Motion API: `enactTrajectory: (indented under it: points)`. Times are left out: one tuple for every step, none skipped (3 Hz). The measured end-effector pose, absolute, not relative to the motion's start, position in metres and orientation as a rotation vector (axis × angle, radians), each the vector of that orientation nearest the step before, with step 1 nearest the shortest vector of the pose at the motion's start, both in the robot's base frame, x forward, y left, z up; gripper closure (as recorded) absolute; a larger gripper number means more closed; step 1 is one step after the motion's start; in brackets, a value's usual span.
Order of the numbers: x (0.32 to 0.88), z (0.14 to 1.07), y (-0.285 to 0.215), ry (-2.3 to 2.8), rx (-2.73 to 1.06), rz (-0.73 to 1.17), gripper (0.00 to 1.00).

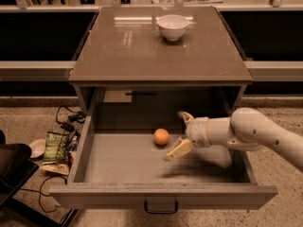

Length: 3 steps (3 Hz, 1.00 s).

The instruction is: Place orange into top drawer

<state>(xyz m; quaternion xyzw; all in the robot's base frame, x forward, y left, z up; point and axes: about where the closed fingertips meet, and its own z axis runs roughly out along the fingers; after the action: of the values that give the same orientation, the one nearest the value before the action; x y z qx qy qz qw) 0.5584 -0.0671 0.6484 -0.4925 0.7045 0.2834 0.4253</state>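
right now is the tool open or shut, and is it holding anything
The tool: open, holding nothing, inside the top drawer. The orange lies on the drawer floor beside it, not touching it.
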Motion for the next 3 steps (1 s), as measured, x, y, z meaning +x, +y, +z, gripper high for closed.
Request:
enactTrajectory:
  points:
    - [0.509, 0.679, -0.109, 1.818, -1.356, 0.697, 0.00]
    - [0.481, 0.738, -0.144, 1.895, -1.513, 0.591, 0.00]
    - [0.458, 0.824, -0.164, 1.978, -1.624, 0.430, 0.00]
